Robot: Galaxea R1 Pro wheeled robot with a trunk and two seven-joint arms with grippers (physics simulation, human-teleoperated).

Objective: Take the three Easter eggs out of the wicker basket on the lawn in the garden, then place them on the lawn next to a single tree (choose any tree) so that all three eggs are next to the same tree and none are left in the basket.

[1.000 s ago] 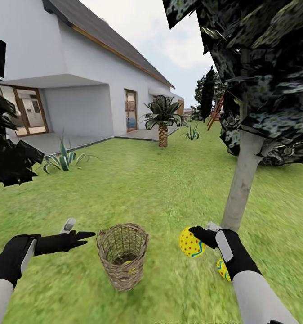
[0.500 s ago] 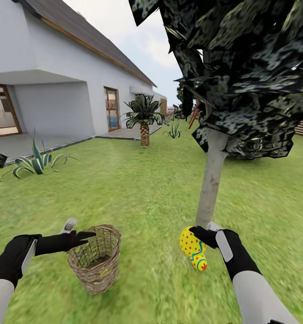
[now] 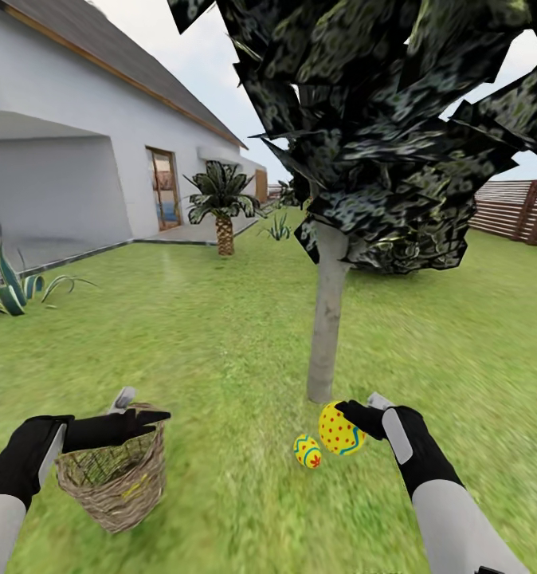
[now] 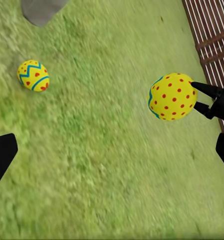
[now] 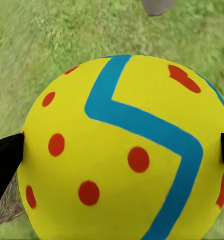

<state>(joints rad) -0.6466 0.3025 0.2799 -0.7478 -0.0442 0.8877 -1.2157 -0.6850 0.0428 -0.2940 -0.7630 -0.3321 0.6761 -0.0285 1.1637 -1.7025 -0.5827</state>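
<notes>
A yellow Easter egg (image 3: 340, 429) with red dots and a blue-green zigzag is pinched in the right hand (image 3: 356, 414), held above the lawn (image 3: 221, 335) just in front of the base of the tree (image 3: 327, 319). In the right wrist view the held egg (image 5: 124, 150) is seen between the two dark fingertips (image 5: 4, 157), which are pressed against its sides. In the left wrist view the same egg (image 4: 172, 97) is seen clamped at the tips of the right hand (image 4: 211, 100), clear of the grass.

A second egg (image 3: 307, 450) is seen lying on the grass just beside the held one, on its left and slightly lower in the head view, near the foot of the pale grey trunk. In the left wrist view this egg (image 4: 33, 75) is shown resting on the lawn, well apart from the held egg, with the trunk base (image 4: 41, 10) close by.

The wicker basket (image 3: 113, 478) is stood on the lawn at the left, tilted slightly, directly below the left hand (image 3: 137, 410). The fingers of the left hand are seen spread, with nothing between them, hovering over the basket's rim. A small yellow patch is visible through the weave inside the basket, but whether it is the third egg cannot be told for certain.

Behind, a white house (image 3: 69, 135), a short palm (image 3: 223, 203) and a brown slatted fence (image 3: 515, 209) are seen.
</notes>
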